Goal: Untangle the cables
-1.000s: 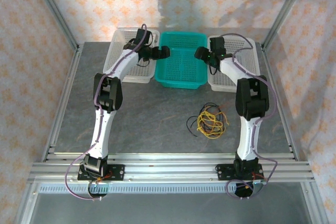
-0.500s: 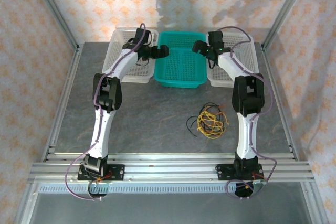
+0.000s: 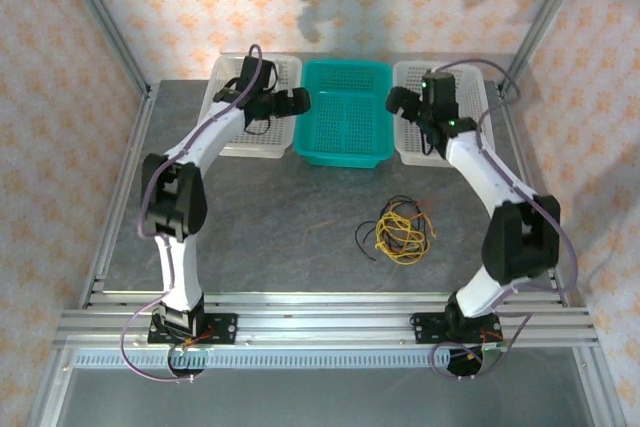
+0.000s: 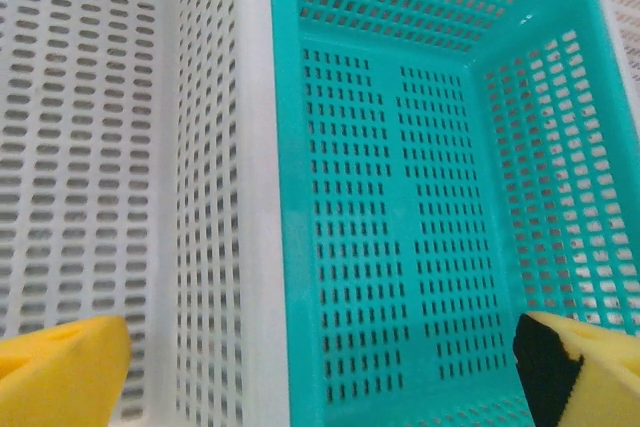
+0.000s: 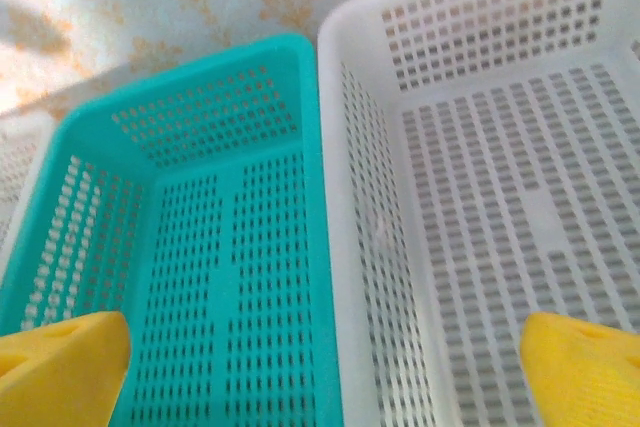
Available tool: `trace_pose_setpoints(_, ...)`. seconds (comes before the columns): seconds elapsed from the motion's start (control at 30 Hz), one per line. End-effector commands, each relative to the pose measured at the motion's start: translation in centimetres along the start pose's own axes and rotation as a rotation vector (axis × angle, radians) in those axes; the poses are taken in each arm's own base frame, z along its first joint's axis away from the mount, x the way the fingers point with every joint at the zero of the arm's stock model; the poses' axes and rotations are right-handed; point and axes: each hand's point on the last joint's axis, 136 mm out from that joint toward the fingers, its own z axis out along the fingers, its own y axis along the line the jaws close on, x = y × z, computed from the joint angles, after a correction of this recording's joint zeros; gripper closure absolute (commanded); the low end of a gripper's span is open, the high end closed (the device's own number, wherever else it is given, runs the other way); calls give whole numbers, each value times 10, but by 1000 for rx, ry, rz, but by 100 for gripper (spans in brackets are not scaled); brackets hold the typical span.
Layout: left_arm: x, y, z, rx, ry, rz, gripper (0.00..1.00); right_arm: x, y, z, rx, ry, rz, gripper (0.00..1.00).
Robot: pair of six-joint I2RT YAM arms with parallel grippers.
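Yellow, black and brownish-orange, the cables [image 3: 403,230] lie in one tangled heap on the grey bench [image 3: 280,217], right of the middle and nearer my right arm than my left. Nothing of mine touches them: both arms reach well past them toward the far edge. There three baskets stand in a row, wall against wall: the teal basket [image 3: 350,132] in the middle, the left white basket [image 3: 283,69] and the right white basket [image 3: 412,152] on either side. My left end effector [image 3: 300,100] hangs over the seam between the left white basket and the teal one, its yellow pads [image 4: 60,372] spread wide with nothing between them. My right end effector [image 3: 393,99] hangs over the seam between the teal basket and the right white basket, its pads [image 5: 585,372] likewise far apart and empty.
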Motion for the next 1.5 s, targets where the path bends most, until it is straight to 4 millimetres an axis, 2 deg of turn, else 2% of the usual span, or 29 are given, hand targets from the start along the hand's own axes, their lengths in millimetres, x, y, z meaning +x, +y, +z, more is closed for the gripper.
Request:
trace_pose_setpoints(0.0,7,-30,-35,12,-119,61,1,38,-2,-19,29,40,-55,0)
trace_pose_setpoints(0.07,25,-35,-53,4,-157,74,1,61,-5,-35,37,69,-69,0)
trace_pose_setpoints(0.2,71,-50,-82,25,-202,77,1,102,-16,-68,44,139,-67,8)
trace_pose_setpoints(0.27,97,-61,-89,43,-199,86,1,120,-29,-81,82,192,-57,12)
trace_pose_setpoints(0.33,122,-74,-93,76,-184,95,1,146,-46,-90,144,284,-26,16)
trace_pose_setpoints(0.43,152,-96,-100,138,-180,114,1,176,-69,-112,239,355,47,20)
trace_pose_setpoints(0.53,171,-113,-104,193,-187,122,1,194,-94,-126,321,334,132,24)
trace_pose_setpoints(0.57,175,-116,-104,210,-191,113,1,199,-98,-127,328,331,146,22)
trace_pose_setpoints(0.67,181,-124,-104,266,-207,72,1,202,-95,-126,305,319,202,4)
trace_pose_setpoints(0.73,184,-127,-102,296,-208,33,1,204,-93,-122,293,317,225,0)
trace_pose_setpoints(0.97,190,-126,-96,305,-187,10,1,220,-92,-95,207,275,339,0)
trace_pose_setpoints(1.07,196,-122,-95,306,-179,11,1,225,-95,-91,211,277,332,0)
trace_pose_setpoints(1.2,197,-120,-97,304,-172,17,1,245,-101,-90,232,332,314,0)
trace_pose_setpoints(1.3,195,-116,-101,304,-157,15,1,256,-91,-90,214,361,332,2)
trace_pose_setpoints(1.4,194,-106,-104,295,-154,6,1,265,-73,-90,158,375,413,5)
trace_pose_setpoints(1.47,194,-95,-105,276,-155,-6,1,269,-59,-89,113,371,475,13)
